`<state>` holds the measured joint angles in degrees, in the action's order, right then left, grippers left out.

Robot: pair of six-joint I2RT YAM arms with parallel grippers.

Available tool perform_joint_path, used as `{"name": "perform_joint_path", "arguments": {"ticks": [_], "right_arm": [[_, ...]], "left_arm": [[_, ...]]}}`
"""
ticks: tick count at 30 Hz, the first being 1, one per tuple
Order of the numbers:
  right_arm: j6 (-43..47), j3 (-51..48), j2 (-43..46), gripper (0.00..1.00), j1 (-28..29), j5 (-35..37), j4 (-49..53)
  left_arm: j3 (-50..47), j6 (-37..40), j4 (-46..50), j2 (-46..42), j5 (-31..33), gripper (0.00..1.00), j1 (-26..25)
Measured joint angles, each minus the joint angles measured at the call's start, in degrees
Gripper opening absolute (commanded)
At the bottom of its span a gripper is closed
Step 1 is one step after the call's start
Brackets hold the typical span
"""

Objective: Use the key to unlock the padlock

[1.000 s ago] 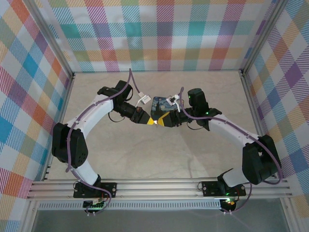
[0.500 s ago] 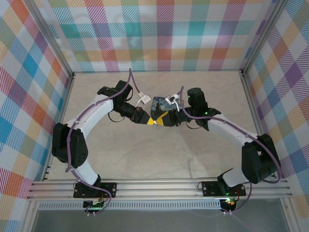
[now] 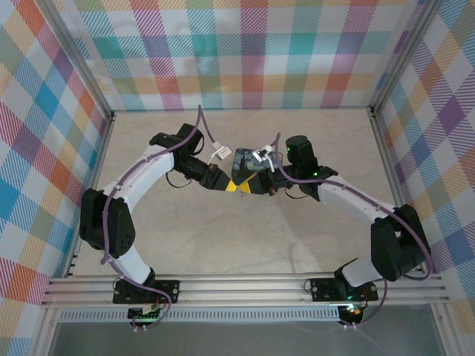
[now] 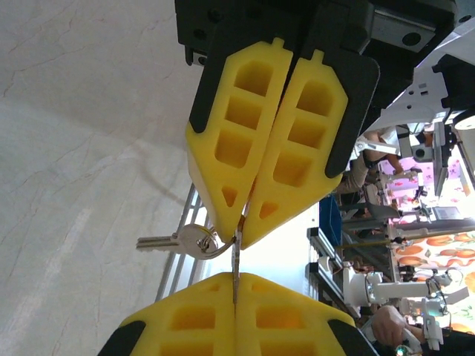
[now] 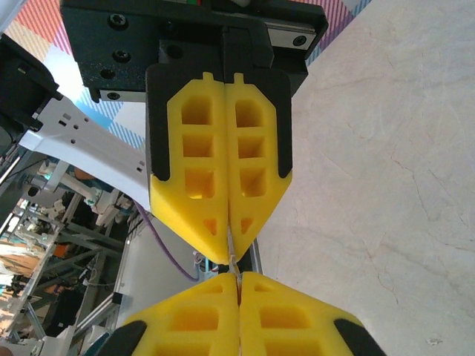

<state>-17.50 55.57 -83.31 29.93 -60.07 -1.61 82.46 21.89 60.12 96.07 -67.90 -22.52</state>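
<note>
My left gripper [image 3: 231, 185] and right gripper [image 3: 243, 185] meet tip to tip above the middle of the table. In the left wrist view my left gripper [image 4: 235, 277] is shut on the key [image 4: 235, 256], a thin metal blade seen edge-on. The right gripper's yellow fingers [image 4: 297, 148] pinch the same blade from the opposite side. A second key [image 4: 172, 241] hangs on a ring to the left. In the right wrist view my right gripper [image 5: 237, 276] is shut on the key [image 5: 232, 259], with the left gripper [image 5: 228, 256] opposite. The padlock is hidden.
A dark blue tin [image 3: 243, 159] lies just behind the two grippers. Plaid walls close off the back and both sides. A metal rail [image 3: 245, 285] with the arm bases runs along the near edge. The beige table [image 3: 245, 237] lies below the raised grippers.
The right gripper has gone from partly open to shut on the key, and the right wrist has shifted slightly left. The left arm has held still.
</note>
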Motion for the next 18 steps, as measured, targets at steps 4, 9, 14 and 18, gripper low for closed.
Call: {"name": "perform_joint_path", "arguments": {"ticks": [4,9,14,18], "right_arm": [[-0.28,-0.44,0.07,0.0,0.39,0.63,-1.38],[-0.7,-3.19,0.33,0.0,0.48,2.25,-2.38],[-1.77,-4.87,0.66,0.0,0.48,3.76,-3.43],[-2.16,-4.92,1.22,0.0,0.48,4.13,-4.24]], "left_arm": [[-0.09,-2.25,-2.34,-0.02,0.39,0.34,0.61],[-0.9,-5.53,-6.47,-0.59,1.01,0.44,2.82],[-2.1,-8.94,-10.23,-2.93,2.08,0.46,3.61],[-2.56,-10.82,-12.33,-4.33,3.48,0.47,3.67]]}}
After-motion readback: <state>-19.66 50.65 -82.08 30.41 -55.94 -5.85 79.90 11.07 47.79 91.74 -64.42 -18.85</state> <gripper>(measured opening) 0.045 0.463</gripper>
